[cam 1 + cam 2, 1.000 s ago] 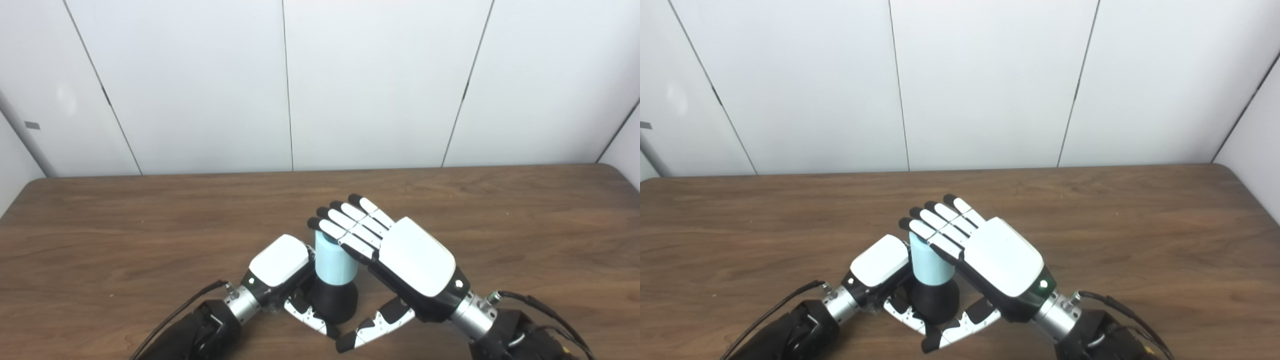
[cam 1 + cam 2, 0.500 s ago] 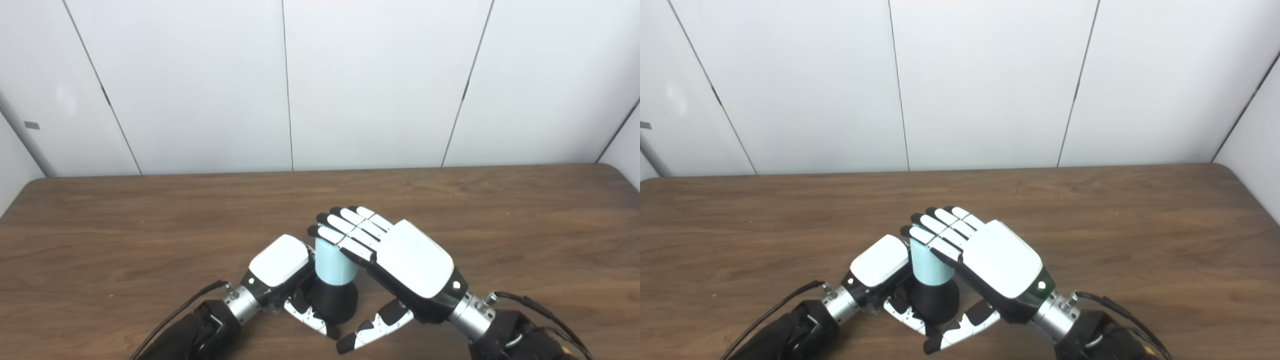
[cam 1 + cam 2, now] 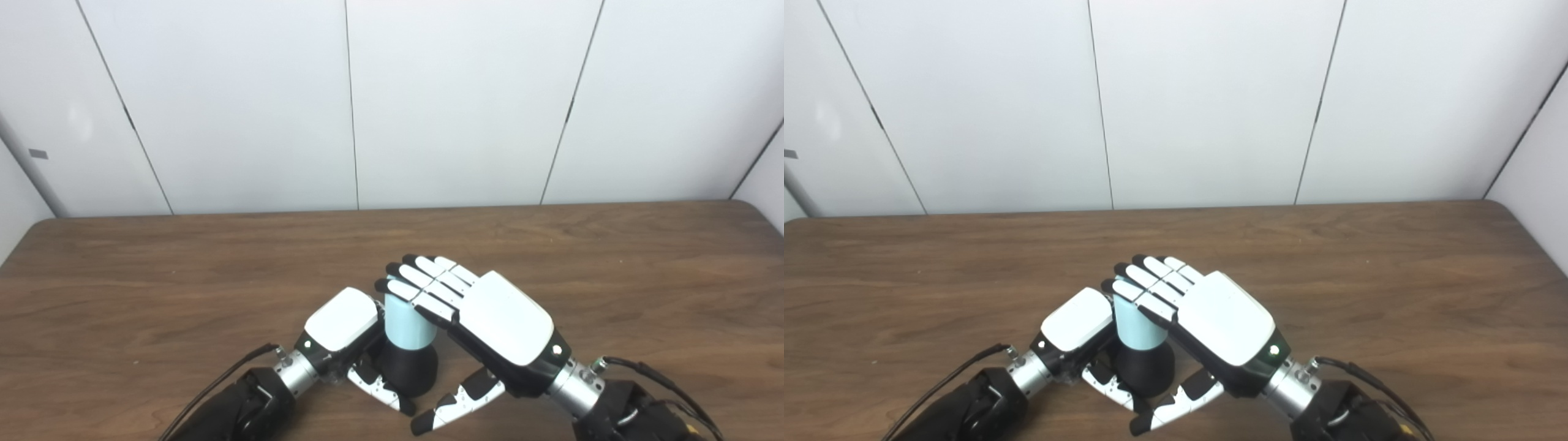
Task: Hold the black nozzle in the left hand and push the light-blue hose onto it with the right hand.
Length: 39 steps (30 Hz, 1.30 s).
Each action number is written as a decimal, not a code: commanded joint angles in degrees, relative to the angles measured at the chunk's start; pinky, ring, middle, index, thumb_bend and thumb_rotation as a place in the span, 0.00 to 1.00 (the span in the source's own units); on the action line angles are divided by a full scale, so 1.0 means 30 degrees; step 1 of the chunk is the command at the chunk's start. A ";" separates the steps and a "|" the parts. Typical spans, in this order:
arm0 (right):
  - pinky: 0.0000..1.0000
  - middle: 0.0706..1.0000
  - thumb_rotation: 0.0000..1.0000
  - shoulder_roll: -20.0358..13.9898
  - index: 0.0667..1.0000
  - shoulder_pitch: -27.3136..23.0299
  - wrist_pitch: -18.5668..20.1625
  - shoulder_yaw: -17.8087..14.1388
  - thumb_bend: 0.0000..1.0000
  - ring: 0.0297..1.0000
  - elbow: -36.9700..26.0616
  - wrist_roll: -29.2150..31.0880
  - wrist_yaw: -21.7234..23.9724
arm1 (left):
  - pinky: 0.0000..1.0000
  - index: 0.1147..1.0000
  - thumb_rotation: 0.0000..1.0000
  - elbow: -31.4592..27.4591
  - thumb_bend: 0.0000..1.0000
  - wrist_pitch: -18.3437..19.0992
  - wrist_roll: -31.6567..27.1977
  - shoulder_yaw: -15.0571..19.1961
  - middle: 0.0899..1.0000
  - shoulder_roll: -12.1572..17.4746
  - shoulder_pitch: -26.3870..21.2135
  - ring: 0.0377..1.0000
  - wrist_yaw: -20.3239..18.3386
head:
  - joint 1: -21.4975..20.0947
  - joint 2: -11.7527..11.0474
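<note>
Pressing down, my right hand (image 3: 490,321) has dropped over the last second, fingers flat and spread on the short light-blue hose (image 3: 407,321), still no lower on the flared black nozzle (image 3: 410,370), which my left hand (image 3: 346,334) clasps upright on the wooden table (image 3: 153,294); seating looks nearly finished

Hose (image 3: 409,321) atop nozzle (image 3: 411,372) (hands flanking) on table (image 3: 153,294).

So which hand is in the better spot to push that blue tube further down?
The right hand. Its flat fingers lie over the top of the light-blue hose, ready to press down. The left hand is wrapped around the black nozzle below, steadying it.
</note>
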 commanded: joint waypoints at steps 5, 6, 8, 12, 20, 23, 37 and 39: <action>0.90 0.94 0.78 -0.0499 0.89 0.0527 -0.0315 0.0475 0.88 0.93 0.0286 -0.0902 -0.0183 | 0.11 0.42 0.04 0.1850 0.52 0.0030 0.0694 -0.1620 0.15 -0.0192 0.3043 0.12 -0.1581 | 0.0000 0.0018; 0.92 0.94 0.79 -0.0541 0.90 0.0608 -0.0331 0.0526 0.87 0.94 0.0287 -0.1242 -0.0277 | 0.12 0.42 0.04 0.1841 0.52 0.0030 0.0727 -0.1629 0.16 -0.0186 0.3042 0.12 -0.1552 | 0.0000 0.0018; 0.95 0.95 0.80 -0.0598 0.91 0.0750 -0.0337 0.0629 0.84 0.96 0.0358 -0.1911 -0.0524 | 0.12 0.42 0.04 0.1905 0.52 0.0026 0.0805 -0.1640 0.16 -0.0196 0.3024 0.13 -0.1431 | -0.0031 -0.0017; 0.99 0.99 0.80 -0.0755 0.95 0.1032 -0.0327 0.0897 0.79 0.99 0.0628 -0.3239 -0.1054 | 0.12 0.42 0.04 0.1941 0.52 0.0051 0.0762 -0.1621 0.16 -0.0223 0.3019 0.13 -0.1464 | -0.0008 -0.0010; 1.00 1.00 0.80 -0.1077 0.94 0.1331 -0.0263 0.1513 0.74 0.99 0.1261 -0.4147 -0.2213 | 0.13 0.42 0.04 0.1945 0.52 0.0087 0.0846 -0.1651 0.16 -0.0196 0.3025 0.13 -0.1414 | -0.0009 -0.0011; 1.00 0.99 0.80 -0.1172 0.94 0.1348 -0.0192 0.1668 0.74 0.99 0.1344 -0.4334 -0.2494 | 0.13 0.42 0.04 0.1967 0.52 0.0075 0.0764 -0.1629 0.16 -0.0212 0.3029 0.13 -0.1480 | 0.0014 -0.0029; 0.98 0.97 0.77 -0.1512 0.93 0.1237 -0.0523 0.2085 0.75 0.98 0.1585 -0.2905 -0.2540 | 0.12 0.42 0.04 0.1934 0.52 0.0092 0.0690 -0.1613 0.16 -0.0241 0.3032 0.13 -0.1552 | 0.0048 -0.0029; 0.96 0.95 0.77 -0.1616 0.91 0.1138 -0.0618 0.2179 0.75 0.96 0.1626 -0.2226 -0.2362 | 0.12 0.42 0.04 0.1943 0.52 0.0117 0.0708 -0.1632 0.16 -0.0237 0.3020 0.13 -0.1610 | 0.0067 -0.0026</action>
